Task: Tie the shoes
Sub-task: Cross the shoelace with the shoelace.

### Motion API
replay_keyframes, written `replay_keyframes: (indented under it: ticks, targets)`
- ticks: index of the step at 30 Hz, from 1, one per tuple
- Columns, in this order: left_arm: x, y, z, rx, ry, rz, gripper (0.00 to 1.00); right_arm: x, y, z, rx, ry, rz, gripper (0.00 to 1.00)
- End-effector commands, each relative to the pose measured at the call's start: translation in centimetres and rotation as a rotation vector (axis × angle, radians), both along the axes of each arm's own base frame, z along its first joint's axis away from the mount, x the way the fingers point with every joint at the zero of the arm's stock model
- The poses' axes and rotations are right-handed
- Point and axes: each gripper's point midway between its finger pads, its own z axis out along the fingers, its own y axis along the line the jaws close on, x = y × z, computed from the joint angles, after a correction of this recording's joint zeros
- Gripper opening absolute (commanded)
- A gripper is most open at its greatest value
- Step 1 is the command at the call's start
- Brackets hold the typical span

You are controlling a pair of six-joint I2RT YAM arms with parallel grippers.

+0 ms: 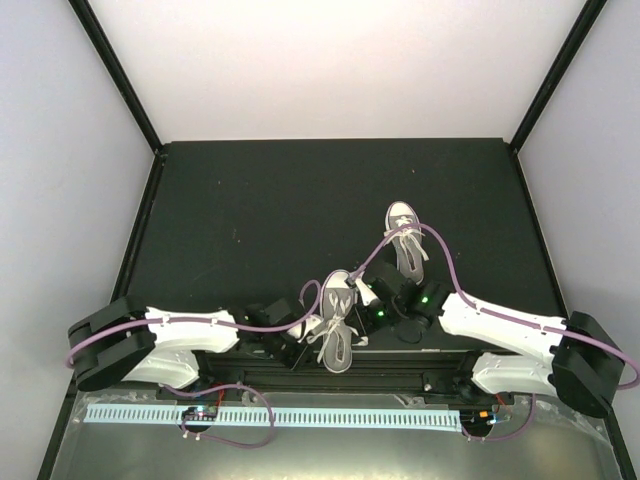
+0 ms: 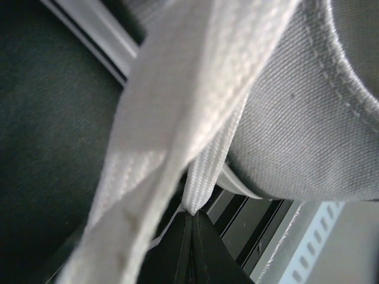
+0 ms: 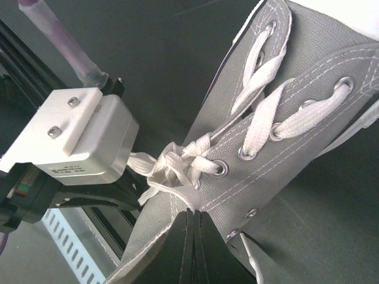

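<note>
Grey canvas sneaker [image 1: 335,325] lies near the front edge, second sneaker [image 1: 403,235] just beyond. Left gripper [image 2: 192,220] pinches its lace [image 2: 177,118]; right gripper [image 3: 193,218] is clamped on lace at the knot [image 3: 177,168]. Best pull outward evenly, keeping tension.

Left hand [image 2: 192,223] and right hand [image 3: 193,218] both pinched closed.

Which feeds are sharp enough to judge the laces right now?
Left wrist: too close, the lace in front is a soft blur, canvas behind sharper. Right wrist: knot and eyelets crisp, evenly lit. Top external: clear, no glare, but shoes small against the dark mat.
</note>
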Motion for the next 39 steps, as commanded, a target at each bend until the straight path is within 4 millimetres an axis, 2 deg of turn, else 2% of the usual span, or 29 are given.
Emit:
replay_keyframes:
  ticks: [1,3,4,5,7,10,12,15,20,24,30,35,36,39]
  targets:
    - [-4.3,1.3,-0.8,0.069,0.162,-0.098,0.02,0.7,-0.2,1.2,0.010,-0.032,-0.027,0.02]
    - [-3.7,0.8,-0.2,0.053,0.133,-0.090,0.02,0.6,-0.3,1.2,0.007,-0.031,-0.026,0.02]
    - [-3.3,0.3,0.8,0.024,0.106,-0.087,0.06,0.6,-0.4,1.2,0.004,-0.032,-0.025,0.02]
    - [-2.8,-0.2,1.8,0.002,0.079,-0.082,0.14,0.5,-0.5,1.2,0.003,-0.031,-0.026,0.02]
    - [-1.8,-0.9,3.7,-0.030,0.025,-0.066,0.37,0.4,-0.7,1.3,0.005,-0.033,-0.026,0.02]
    - [-0.4,-1.5,6.4,-0.065,-0.034,-0.047,0.51,0.2,-1.0,1.4,0.006,-0.036,-0.030,0.02]
    - [0.4,-1.5,7.5,-0.080,-0.057,-0.032,0.53,0.2,-1.1,1.5,0.004,-0.038,-0.032,0.02]
    - [2.5,-1.6,8.8,-0.118,-0.094,0.014,0.53,0.2,-1.1,1.7,0.009,-0.043,-0.034,0.02]
    - [7.2,-2.1,10.5,-0.190,-0.137,0.119,0.46,0.3,-0.8,1.9,0.021,-0.045,-0.028,0.02]
    - [10.0,-2.1,10.2,-0.204,-0.141,0.191,0.41,-0.2,-0.1,2.0,0.049,-0.031,0.018,0.02]
    - [11.4,-2.0,9.2,-0.221,-0.119,0.235,0.38,0.2,1.6,3.1,0.102,-0.044,0.051,0.02]
    - [11.3,-2.9,8.7,-0.258,-0.080,0.213,0.33,0.5,2.3,2.8,0.097,-0.033,0.061,0.02]
    - [11.2,-2.9,7.9,-0.239,-0.059,0.211,0.31,0.5,2.3,2.7,0.096,-0.031,0.061,0.02]
    - [10.9,-3.0,7.1,-0.226,-0.039,0.194,0.28,0.5,2.1,2.4,0.088,-0.027,0.055,0.02]
